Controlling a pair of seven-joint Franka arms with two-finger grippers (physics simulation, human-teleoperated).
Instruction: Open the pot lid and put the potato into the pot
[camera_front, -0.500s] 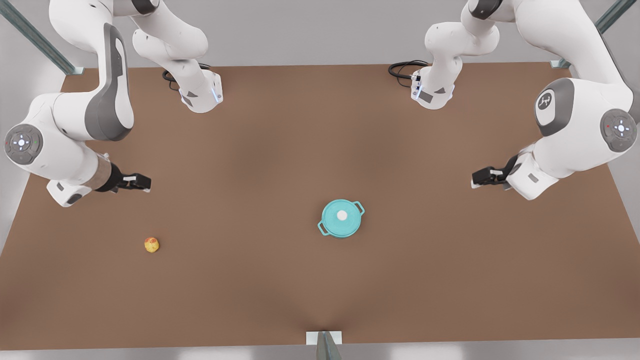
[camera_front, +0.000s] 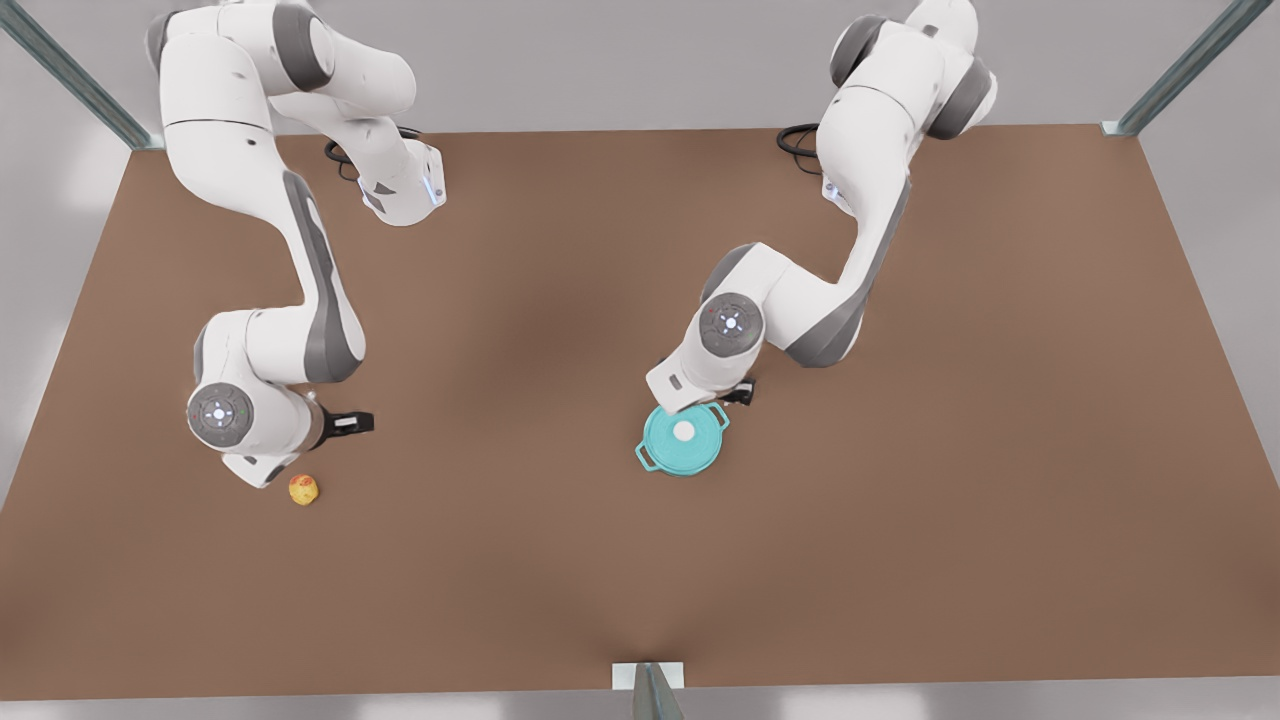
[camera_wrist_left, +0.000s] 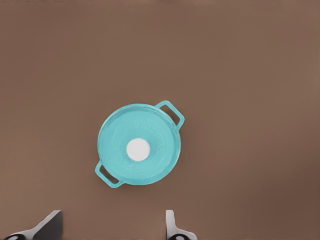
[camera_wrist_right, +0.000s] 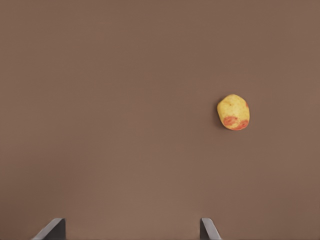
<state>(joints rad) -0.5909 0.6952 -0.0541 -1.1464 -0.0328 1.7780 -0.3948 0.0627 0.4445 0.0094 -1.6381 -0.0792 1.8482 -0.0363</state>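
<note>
Hovering above the pot (camera_wrist_left: 137, 145), the left gripper (camera_wrist_left: 112, 227) has its fingers spread wide, gripping nothing; the lid (camera_wrist_left: 150, 130) sits closed on the pot just ahead of the fingertips, white knob (camera_wrist_left: 137, 149) up. Over by the potato (camera_wrist_right: 233, 112), the right gripper (camera_wrist_right: 132, 229) hangs spread and empty too, potato lying ahead and off to one side on the table (camera_front: 900, 550).

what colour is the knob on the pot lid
White, at the centre of the teal pot lid; the knob shows best in the left wrist view.
</note>
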